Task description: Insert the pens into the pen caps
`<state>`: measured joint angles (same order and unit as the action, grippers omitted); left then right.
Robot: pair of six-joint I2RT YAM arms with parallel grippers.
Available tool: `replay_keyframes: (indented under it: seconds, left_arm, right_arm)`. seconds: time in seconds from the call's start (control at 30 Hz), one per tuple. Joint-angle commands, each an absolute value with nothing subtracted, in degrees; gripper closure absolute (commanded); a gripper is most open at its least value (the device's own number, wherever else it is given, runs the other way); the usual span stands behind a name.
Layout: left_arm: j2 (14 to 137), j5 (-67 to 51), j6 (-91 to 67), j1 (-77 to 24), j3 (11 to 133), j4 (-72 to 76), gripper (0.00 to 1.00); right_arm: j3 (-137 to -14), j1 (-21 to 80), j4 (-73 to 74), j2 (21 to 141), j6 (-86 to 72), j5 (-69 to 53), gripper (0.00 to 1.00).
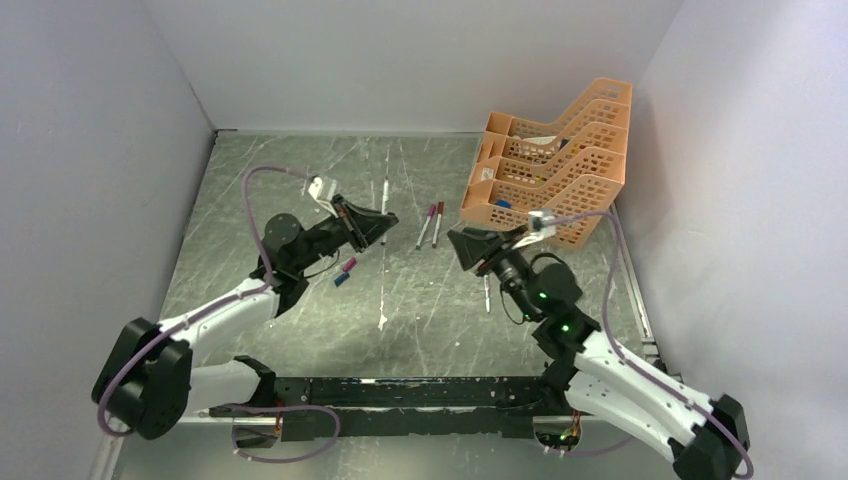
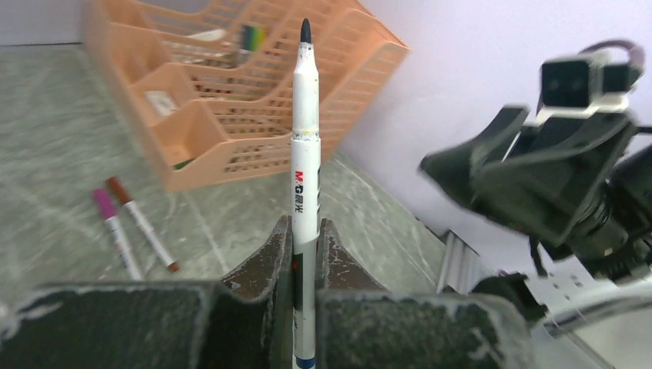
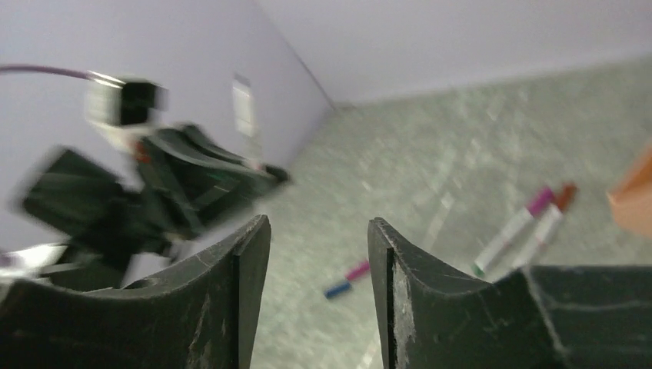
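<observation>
My left gripper point(image 2: 305, 223) is shut on a white pen point(image 2: 305, 131). The pen is held above the table, and its bare dark tip points toward the back wall. From above, that pen point(image 1: 384, 205) crosses the left gripper point(image 1: 380, 225). My right gripper point(image 3: 319, 223) is open and empty, facing the left one across a gap point(image 1: 462, 245). A pink cap point(image 1: 348, 265) and a blue cap point(image 1: 341, 279) lie loose on the table below the left arm. Two capped pens point(image 1: 431, 226) lie side by side, one magenta-topped, one brown-topped. Another pen point(image 1: 487, 293) lies under the right arm.
The orange mesh tray point(image 1: 550, 190) stands at the back right, just behind the right gripper. Grey walls close in the table on the left, back and right. A black rail point(image 1: 400, 392) runs along the near edge between the arm bases.
</observation>
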<state>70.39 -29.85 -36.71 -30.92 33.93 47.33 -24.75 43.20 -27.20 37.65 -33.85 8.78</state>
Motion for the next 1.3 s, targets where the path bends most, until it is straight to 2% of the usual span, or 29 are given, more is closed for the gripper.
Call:
replay_keyframes:
  seconds: [0.0,0.03,0.13,0.2,0.3,0.4,0.6,0.83,1.13,1.27]
  left_arm:
    - [63.28,-14.88,-38.28,-28.53,28.88,44.11,0.93]
    - [61.46,-14.42,-40.57,-27.20,26.87,45.69,0.93]
    - [57.08,-13.26,-45.29,-23.10,22.52,47.80,0.93]
    - [54.75,-12.18,-45.68,-21.30,22.21,43.33,0.93]
    - [51.10,-8.98,-47.23,-18.96,21.57,37.98,0.93]
    - [46.63,-3.60,-49.59,-16.76,21.07,31.10,0.93]
    - [40.70,4.49,-50.62,-13.47,24.04,15.18,0.93]
    - [38.56,9.49,-50.70,-12.07,25.54,6.70,0.93]
    - [38.94,8.98,-50.27,-11.78,25.92,6.01,0.93]
    - [39.45,8.76,-50.44,-11.78,25.79,6.10,0.93]
  right_arm:
    - [-25.49,45.33,-14.47,47.95,-36.49,15.59,0.52]
    - [-26.40,46.93,-14.75,51.17,-36.22,16.20,0.53]
    - [-31.59,52.37,-14.62,62.87,-34.33,19.39,0.65]
    - [-37.47,54.56,-12.54,71.33,-32.83,20.48,0.66]
    - [-48.98,57.14,-7.98,84.64,-30.57,22.31,0.60]
    - [-59.73,60.81,-3.42,97.43,-28.67,27.08,0.47]
    - [-75.74,63.02,2.82,113.58,-31.56,27.25,0.43]
    - [-85.71,63.85,6.79,123.81,-33.84,29.45,0.44]
    - [-88.86,63.74,8.58,129.36,-35.90,31.87,0.45]
    - [-89.58,63.31,9.25,130.36,-36.66,31.99,0.52]
